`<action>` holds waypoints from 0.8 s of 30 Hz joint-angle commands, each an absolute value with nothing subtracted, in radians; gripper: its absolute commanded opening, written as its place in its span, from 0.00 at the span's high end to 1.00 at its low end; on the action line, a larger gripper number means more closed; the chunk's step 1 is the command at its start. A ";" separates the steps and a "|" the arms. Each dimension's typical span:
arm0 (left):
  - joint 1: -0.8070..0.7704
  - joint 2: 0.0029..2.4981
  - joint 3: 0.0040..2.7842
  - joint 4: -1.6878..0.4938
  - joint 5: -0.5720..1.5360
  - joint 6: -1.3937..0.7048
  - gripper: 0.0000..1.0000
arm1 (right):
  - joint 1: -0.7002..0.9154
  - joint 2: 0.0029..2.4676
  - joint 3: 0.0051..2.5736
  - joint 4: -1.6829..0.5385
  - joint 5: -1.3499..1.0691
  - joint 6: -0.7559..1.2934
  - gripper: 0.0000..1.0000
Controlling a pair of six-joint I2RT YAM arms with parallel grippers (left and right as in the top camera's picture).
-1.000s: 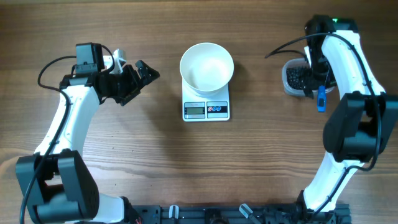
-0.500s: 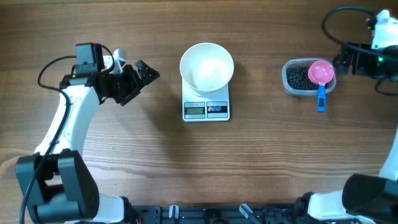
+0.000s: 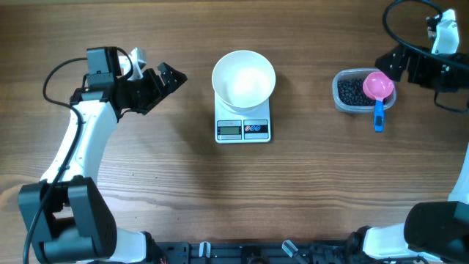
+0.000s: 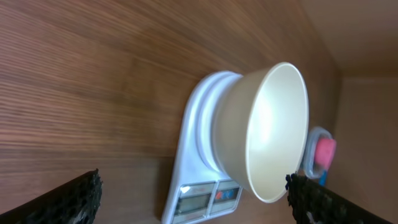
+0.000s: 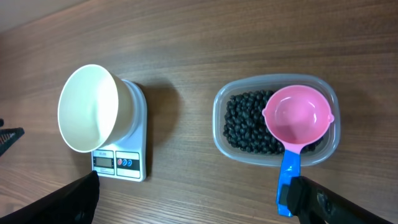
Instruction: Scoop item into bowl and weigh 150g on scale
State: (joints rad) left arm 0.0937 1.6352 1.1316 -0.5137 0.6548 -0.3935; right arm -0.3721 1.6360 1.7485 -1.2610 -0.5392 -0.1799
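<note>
Wood is showing bare on every side of the scale (image 3: 243,129), and we are seeing broad stretches of table (image 3: 183,191) between it and each arm. The bowl (image 3: 244,79) is sitting upright on the scale's platform, overhanging its left, right and far edges, while the display and buttons are lying uncovered at the front. Well apart to the right, the clear tub (image 3: 337,92) is holding the item (image 3: 350,89), a dark heap of beads. A pink scoop (image 3: 379,86) is resting cup-up across the tub's right part, its blue handle (image 3: 378,116) sticking out over the near rim.

The left gripper (image 3: 157,68) is hovering left of the bowl, near it but not touching, its jaws standing wide with nothing between them. The right gripper (image 3: 410,50) is hanging by the table's right edge, just beyond the tub, jaws likewise spread wide and holding nothing; part of that arm is running out of the overhead view.

Against a second ago, we are noting that the right arm has swung out from over the tub, where it was covering the scoop, so tub and scoop are now lying fully in view. The left gripper has shifted slightly toward the far edge. Bowl, scale and tub are keeping their places.
</note>
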 commanded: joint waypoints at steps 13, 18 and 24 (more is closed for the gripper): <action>-0.351 1.615 1.133 -0.887 0.712 -0.212 0.00 | -0.371 1.646 1.742 -1.214 -0.566 -0.173 0.00; -0.576 1.615 1.133 -0.907 0.455 -0.160 0.00 | -0.371 1.646 1.742 -1.212 -0.566 -0.173 0.00; -0.776 1.616 1.132 -0.787 0.164 0.043 0.00 | -0.371 1.646 1.742 -1.212 -0.566 -0.173 0.00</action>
